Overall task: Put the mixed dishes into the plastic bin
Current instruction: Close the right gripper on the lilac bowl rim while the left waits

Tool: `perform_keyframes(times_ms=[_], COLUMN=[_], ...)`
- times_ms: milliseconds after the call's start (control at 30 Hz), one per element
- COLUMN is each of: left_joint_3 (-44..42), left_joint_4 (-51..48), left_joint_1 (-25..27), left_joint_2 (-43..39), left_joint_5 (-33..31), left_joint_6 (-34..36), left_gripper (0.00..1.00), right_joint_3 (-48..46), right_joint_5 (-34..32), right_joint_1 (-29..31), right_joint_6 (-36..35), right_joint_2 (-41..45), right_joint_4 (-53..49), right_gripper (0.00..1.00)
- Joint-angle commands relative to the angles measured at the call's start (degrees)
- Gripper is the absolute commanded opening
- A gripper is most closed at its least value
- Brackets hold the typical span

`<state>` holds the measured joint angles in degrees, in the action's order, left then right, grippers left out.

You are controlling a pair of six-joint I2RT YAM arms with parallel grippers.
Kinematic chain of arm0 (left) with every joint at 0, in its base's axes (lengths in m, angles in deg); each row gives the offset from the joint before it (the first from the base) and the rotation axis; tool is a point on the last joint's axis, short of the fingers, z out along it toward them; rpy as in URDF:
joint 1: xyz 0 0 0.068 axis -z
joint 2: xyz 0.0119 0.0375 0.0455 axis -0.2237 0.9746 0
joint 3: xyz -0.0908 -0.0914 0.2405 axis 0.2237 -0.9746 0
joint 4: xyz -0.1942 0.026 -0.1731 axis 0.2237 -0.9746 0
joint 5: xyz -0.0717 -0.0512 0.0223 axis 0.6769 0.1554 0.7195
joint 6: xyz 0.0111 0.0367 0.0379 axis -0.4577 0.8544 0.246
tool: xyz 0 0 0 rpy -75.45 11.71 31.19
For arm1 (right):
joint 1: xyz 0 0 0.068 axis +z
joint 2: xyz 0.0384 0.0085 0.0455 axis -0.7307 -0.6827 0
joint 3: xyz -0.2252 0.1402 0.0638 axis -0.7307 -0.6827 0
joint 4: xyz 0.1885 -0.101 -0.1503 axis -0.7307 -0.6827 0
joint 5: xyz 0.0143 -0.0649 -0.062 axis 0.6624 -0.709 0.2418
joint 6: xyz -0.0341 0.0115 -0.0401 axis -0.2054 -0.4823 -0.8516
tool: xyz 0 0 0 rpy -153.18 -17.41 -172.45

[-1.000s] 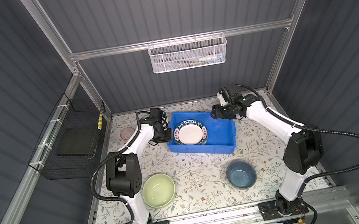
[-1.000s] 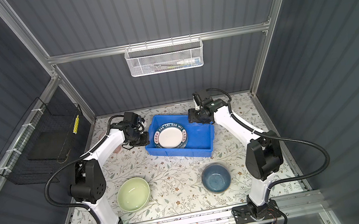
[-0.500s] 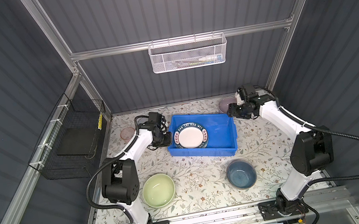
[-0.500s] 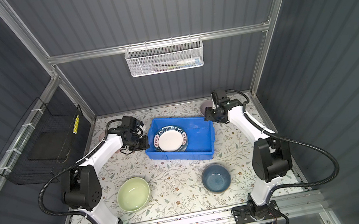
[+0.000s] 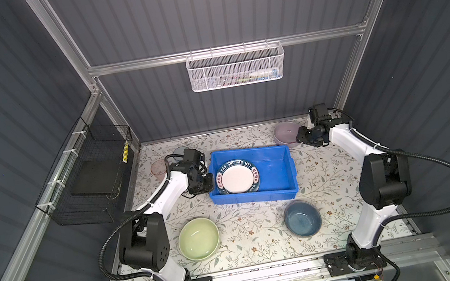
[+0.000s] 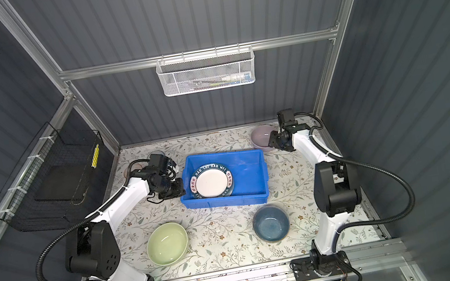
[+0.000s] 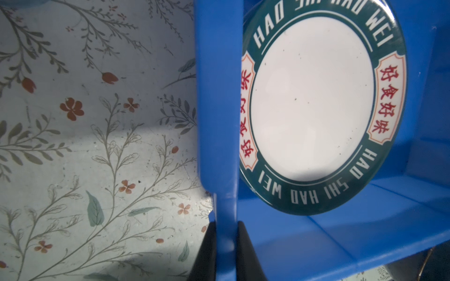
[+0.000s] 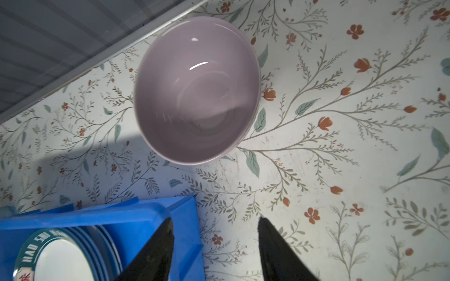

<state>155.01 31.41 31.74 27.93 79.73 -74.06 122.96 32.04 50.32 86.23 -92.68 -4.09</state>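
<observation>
1. In both top views: clamps the left gripper [image 5: 209, 182] onto the plastic bin [image 5: 271, 167] wall; shows the right gripper [image 5: 300, 138] parted, empty, near the pink bowl [image 5: 285, 133].
2. Left wrist: pinches the bin rim between both fingers; lettered plate [image 7: 311, 97] just beyond, inside the bin.
3. Right wrist: hovers over the floral tablecloth [image 8: 341, 146], bowl ahead, grey ribbed wall [image 8: 48, 36] past it.

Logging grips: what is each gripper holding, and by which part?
The left gripper is clamped on the side wall of the bin. The right gripper is open near the pink bowl, holding nothing.
</observation>
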Motion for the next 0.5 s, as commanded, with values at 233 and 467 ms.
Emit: perform_keyframes(times_ms=[233, 467], left_joint_3=[-3.1, -3.8], left_joint_4=[-2.8, -2.0], left_joint_1=[0.4, 0.4], left_joint_2=[-5.0, -5.2], left_joint_5=[4.1, 5.7], left_joint_6=[-1.7, -2.2], left_gripper=[0.13, 0.17], right_joint_3=[7.8, 12.7], right_joint_5=[-0.8, -0.4], right_joint_1=[-2.5, -2.8], right_joint_6=[-0.6, -0.9], right_joint_2=[-6.9, -12.6], right_joint_4=[1.2, 0.4], right_gripper=[0.55, 0.52])
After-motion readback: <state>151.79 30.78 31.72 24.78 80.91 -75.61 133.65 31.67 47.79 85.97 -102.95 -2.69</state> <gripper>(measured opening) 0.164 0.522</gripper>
